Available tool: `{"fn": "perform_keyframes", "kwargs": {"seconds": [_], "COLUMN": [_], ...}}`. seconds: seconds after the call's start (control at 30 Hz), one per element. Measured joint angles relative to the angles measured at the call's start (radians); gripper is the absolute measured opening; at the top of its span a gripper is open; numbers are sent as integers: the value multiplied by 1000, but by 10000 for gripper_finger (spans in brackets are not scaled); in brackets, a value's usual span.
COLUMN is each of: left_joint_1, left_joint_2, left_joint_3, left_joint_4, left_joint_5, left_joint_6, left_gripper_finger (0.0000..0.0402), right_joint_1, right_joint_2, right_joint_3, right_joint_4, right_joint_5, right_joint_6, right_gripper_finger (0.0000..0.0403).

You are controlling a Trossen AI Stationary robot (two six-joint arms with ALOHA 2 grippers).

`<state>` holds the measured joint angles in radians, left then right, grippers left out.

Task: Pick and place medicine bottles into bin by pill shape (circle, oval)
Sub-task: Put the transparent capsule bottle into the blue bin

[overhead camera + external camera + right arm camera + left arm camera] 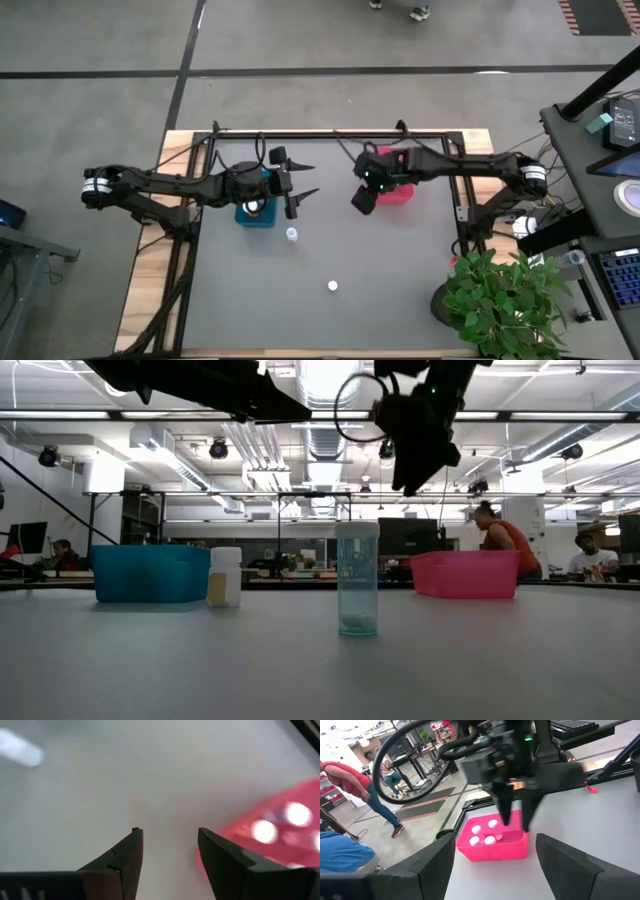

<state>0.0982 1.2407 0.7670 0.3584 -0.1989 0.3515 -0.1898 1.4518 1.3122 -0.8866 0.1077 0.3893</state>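
The right claw (516,822) hangs empty with fingers apart beside the pink bin (492,845) holding four bottles (489,840), the left claw (303,182), also apart and empty, beside the blue bin (256,213), two bottles (291,234) standing nearby on the table (400,280).

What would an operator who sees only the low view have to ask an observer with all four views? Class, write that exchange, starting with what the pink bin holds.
Observer: The pink bin holds at least four white-capped bottles, standing upright; the left wrist view looks down into it.
Operator: Is the right gripper carrying anything?
Observer: No. The right gripper is open with nothing between its fingers, above bare table beside the pink bin.
Operator: And the left one?
Observer: The left gripper is open and empty too, just past the blue bin toward the table's middle.
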Motion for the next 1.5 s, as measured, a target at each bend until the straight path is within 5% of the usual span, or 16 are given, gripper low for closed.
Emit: {"fn": "perform_keyframes", "kwargs": {"seconds": [0.83, 1.1, 1.5], "left_joint_1": [0, -1, -28], "left_joint_2": [0, 0, 0], "left_joint_3": [0, 0, -26], "left_joint_4": [1, 1, -11], "left_joint_5": [0, 0, 6], "left_joint_6": [-3, -13, -249], "left_gripper_finger": [258, 258, 258], "right_joint_1": [377, 402, 401], "right_joint_2": [-5, -5, -5], "right_joint_3": [-293, -437, -566], "right_joint_4": [562, 924, 1308], "right_joint_5": [35, 35, 36], "right_joint_6": [-196, -340, -568], "right_gripper_finger": [171, 158, 150]}}
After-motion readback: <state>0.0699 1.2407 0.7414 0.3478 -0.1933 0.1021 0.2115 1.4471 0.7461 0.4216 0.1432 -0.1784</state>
